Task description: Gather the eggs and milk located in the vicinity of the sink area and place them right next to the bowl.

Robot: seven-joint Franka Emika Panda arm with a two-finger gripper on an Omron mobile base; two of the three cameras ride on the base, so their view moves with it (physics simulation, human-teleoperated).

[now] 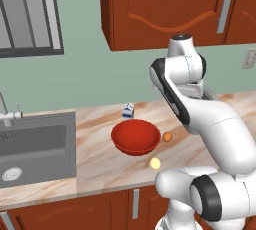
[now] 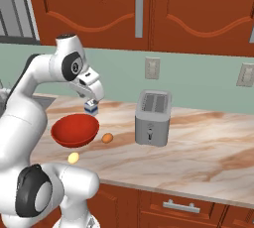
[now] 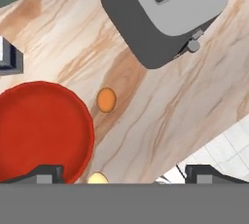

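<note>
Here is the marble surface (image 1: pixel 100 161), and the red bowl (image 1: pixel 135 137) sits in the middle of it, wide and glossy. Just behind the bowl, on its wall side, stands the milk carton (image 1: pixel 128 110), upright, white with blue markings; from the right base view it peeks out below the robot's hand, close to the bowl's far rim. The orange-brown egg (image 1: pixel 167 136) lies just beside the bowl on its right, not quite touching in the hand view. The pale yellow egg (image 1: pixel 155 163) rests near the bowl's front edge, toward the surface's lip, and in the hand view it sits right at the rim of the bowl. So carton and both eggs are all gathered close around the bowl.

Off to the left, the grey sink (image 1: pixel 37 146) is set into the surface, its faucet (image 1: pixel 6 111) at the back. To the right of the orange-brown egg stands the grey toaster (image 2: pixel 153 118), well apart from the bowl.

The arm is raised above the bowl, and the fingers (image 3: pixel 48 173) are spread wide, one tip at each side of the hand view's bottom, with nothing between them.
</note>
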